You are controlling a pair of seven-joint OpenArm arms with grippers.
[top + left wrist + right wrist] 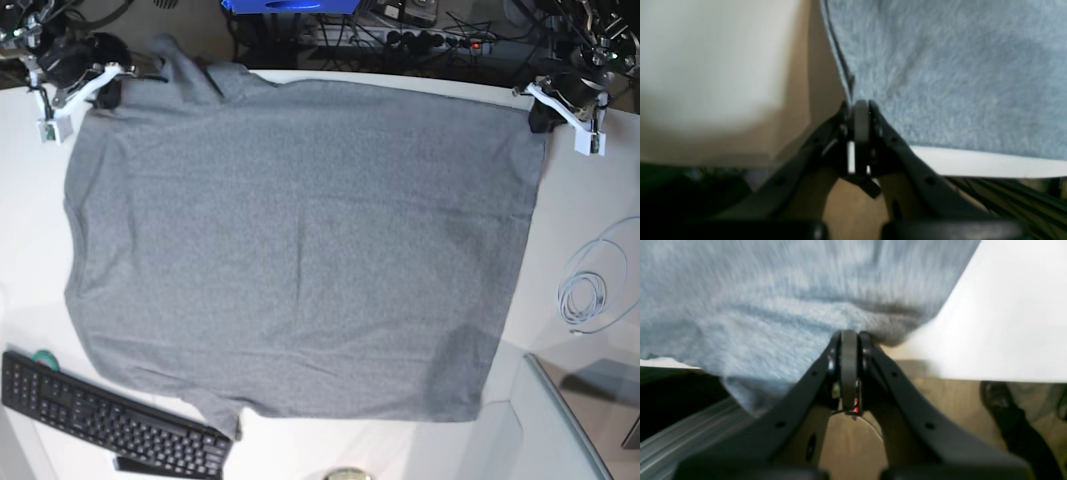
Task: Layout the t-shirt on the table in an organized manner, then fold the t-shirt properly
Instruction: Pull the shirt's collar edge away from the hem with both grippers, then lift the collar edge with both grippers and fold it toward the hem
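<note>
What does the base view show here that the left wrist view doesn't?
Only base: the whole t-shirt spread flat, a black keyboard at its lower corner, a coiled cable, and the right hand at the opposite top corner. Only left wrist: the left hand close up, shut on the shirt's edge, floor beneath. Both: grey shirt, white table.

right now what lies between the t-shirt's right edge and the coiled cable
In the base view, only bare white table lies between the t-shirt and the coiled cable.
</note>
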